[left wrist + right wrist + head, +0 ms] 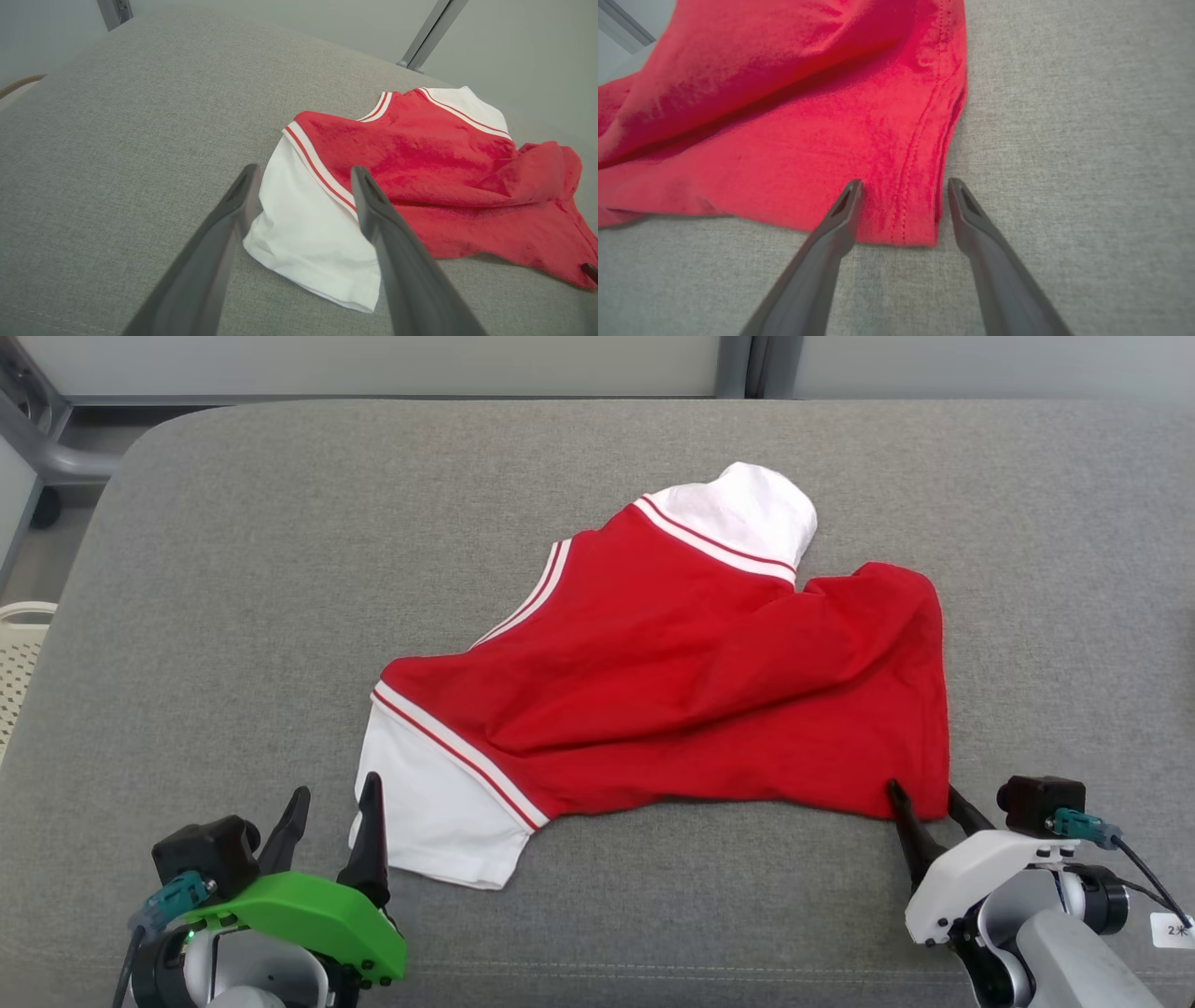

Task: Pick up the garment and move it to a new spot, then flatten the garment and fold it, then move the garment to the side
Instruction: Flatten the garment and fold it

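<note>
The garment (672, 653) is a red shirt with white sleeves and striped trim, lying rumpled and partly spread on the grey cushion (233, 569). My left gripper (336, 789) is open at the near left, its fingers on either side of the edge of the white sleeve (303, 224). In the left wrist view the left gripper (304, 169) points over that sleeve. My right gripper (924, 791) is open at the garment's near right corner. In the right wrist view the right gripper (904, 183) straddles the stitched red hem corner (915, 219) without pinching it.
A white perforated basket (19, 653) stands off the cushion's left edge. A grey metal frame leg (37, 439) is at the far left. Bare cushion lies to the left, to the right and behind the shirt. A pale wall runs along the back.
</note>
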Robot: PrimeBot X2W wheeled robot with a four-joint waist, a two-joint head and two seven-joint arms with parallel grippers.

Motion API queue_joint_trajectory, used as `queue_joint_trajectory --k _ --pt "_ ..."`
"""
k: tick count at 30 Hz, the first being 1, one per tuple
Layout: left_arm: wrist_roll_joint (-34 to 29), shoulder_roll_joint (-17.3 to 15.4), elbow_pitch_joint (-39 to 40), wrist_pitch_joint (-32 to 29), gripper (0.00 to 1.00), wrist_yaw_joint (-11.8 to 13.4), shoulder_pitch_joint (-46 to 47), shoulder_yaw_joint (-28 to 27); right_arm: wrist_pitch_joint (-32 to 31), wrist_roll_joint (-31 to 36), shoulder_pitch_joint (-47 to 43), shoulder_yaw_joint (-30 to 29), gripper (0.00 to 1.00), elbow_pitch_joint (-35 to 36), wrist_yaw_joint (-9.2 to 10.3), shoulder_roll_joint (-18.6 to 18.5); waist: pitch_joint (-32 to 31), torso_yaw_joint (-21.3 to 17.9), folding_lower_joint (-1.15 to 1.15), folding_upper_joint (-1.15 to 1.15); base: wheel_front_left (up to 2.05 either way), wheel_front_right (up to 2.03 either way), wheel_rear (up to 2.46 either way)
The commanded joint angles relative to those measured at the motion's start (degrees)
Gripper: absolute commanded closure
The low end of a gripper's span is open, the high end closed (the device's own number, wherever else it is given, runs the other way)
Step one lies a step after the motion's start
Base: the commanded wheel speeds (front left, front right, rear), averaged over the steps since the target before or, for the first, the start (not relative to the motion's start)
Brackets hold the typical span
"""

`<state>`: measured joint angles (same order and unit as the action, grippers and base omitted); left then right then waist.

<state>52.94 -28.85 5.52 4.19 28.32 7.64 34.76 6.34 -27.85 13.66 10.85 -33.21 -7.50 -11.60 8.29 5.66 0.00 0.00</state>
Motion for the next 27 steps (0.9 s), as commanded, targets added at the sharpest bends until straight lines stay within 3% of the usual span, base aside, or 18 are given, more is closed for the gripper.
queue_joint_trajectory --k 1,4,5,7,16,21,27 --pt "-0.11 -0.18 0.21 0.44 0.00 0.36 -0.28 -0.28 0.63 -0.36 0.93 0.66 0.52 -0.99 0.02 -0.69 0.21 0.73 0.00 0.00 0.00 0.00 0.00" --pt "0.17 0.00 0.32 0.50 0.00 0.36 -0.62 -0.39 1.67 -0.48 2.49 2.47 0.68 -2.41 0.02 -1.44 0.22 0.99 0.00 0.00 0.00 0.00 0.00" --pt "0.13 0.04 0.33 0.53 0.00 0.38 -0.68 -0.44 2.16 -0.36 2.94 2.96 0.82 -2.75 0.02 -1.69 0.23 1.00 0.00 0.00 0.00 0.00 0.00" --pt "0.21 0.07 0.39 0.71 0.00 0.48 -0.86 -0.53 2.78 -0.89 3.53 3.95 1.00 -3.02 0.02 -1.79 0.19 0.86 0.00 0.00 0.00 0.00 0.00" --pt "0.68 0.30 0.28 1.08 0.00 0.37 -1.77 -0.38 1.46 -2.19 2.66 3.51 1.00 0.93 0.02 -3.34 -0.53 -2.93 0.00 0.00 0.00 0.00 0.00" --pt "1.04 0.83 -0.16 1.57 0.00 0.08 -2.12 -0.36 -4.05 -2.79 -1.62 -0.54 1.00 8.59 0.02 -3.35 -0.84 -5.59 0.00 0.00 0.00 0.00 0.00" --pt "1.28 1.62 -0.91 2.27 0.00 -0.34 -1.99 -0.38 -13.39 0.00 -9.64 -8.95 1.00 19.51 0.02 -0.87 -0.81 -7.21 0.00 0.00 0.00 0.00 0.00"
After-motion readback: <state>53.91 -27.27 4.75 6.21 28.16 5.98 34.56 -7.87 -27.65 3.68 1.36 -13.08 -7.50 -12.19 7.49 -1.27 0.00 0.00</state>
